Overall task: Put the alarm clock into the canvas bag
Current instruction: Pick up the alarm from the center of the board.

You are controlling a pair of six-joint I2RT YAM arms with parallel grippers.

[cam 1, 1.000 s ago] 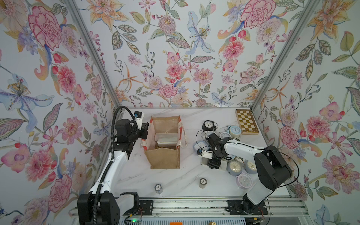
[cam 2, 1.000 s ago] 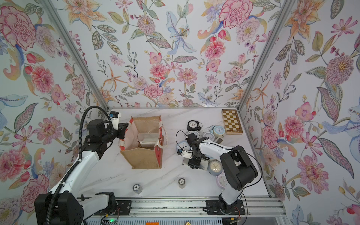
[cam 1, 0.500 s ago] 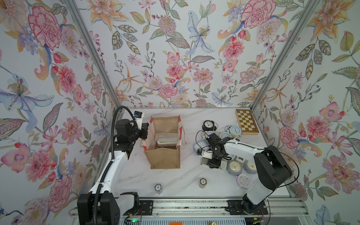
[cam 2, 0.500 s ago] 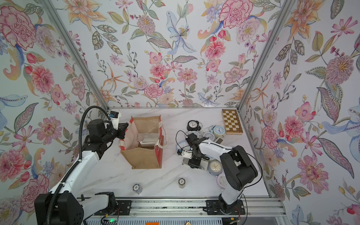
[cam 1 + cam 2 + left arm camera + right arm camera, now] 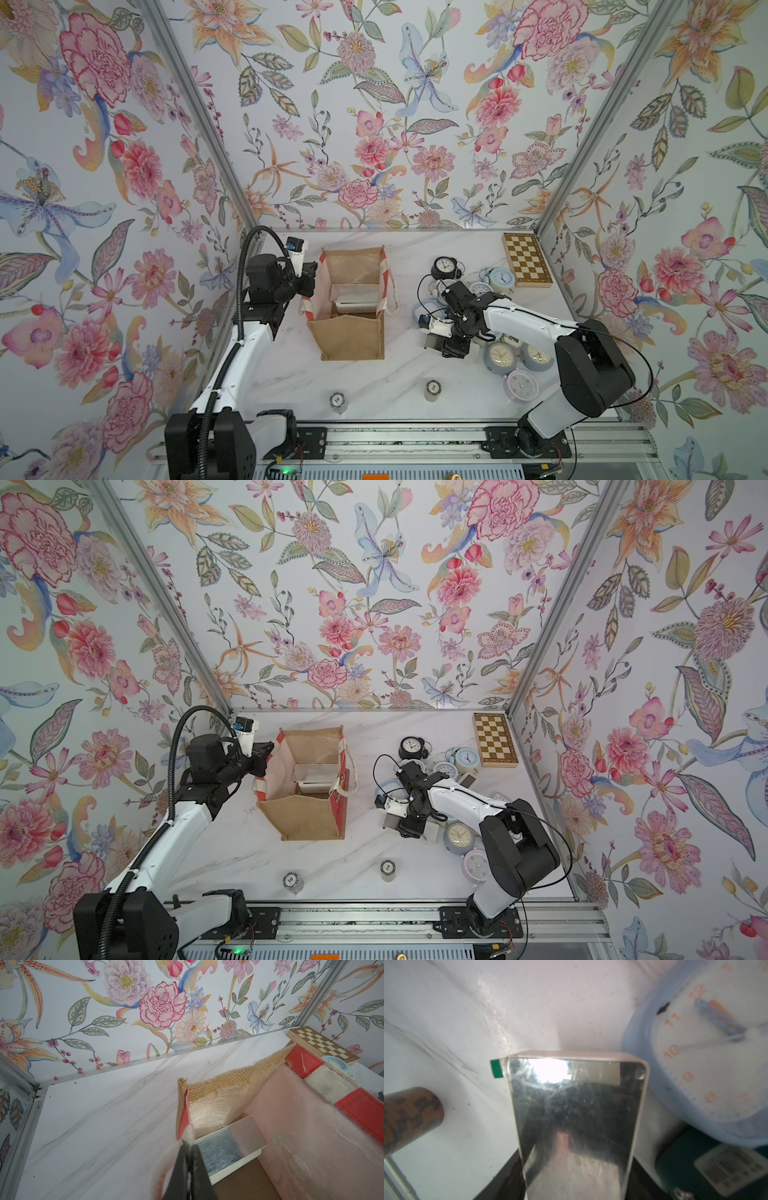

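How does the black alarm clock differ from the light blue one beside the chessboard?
The black alarm clock has a dark case, the light blue alarm clock a pale one. The blue one sits right beside the chessboard box; the black one lies nearer the canvas bag. Both are round with light dials.

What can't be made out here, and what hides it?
Lower end of the mirror-faced clock: cut off by the right wrist view's edge.
Face of the blue clock: blurred, cropped, same view.
Floor of the canvas bag: near wall covers part in both top views.
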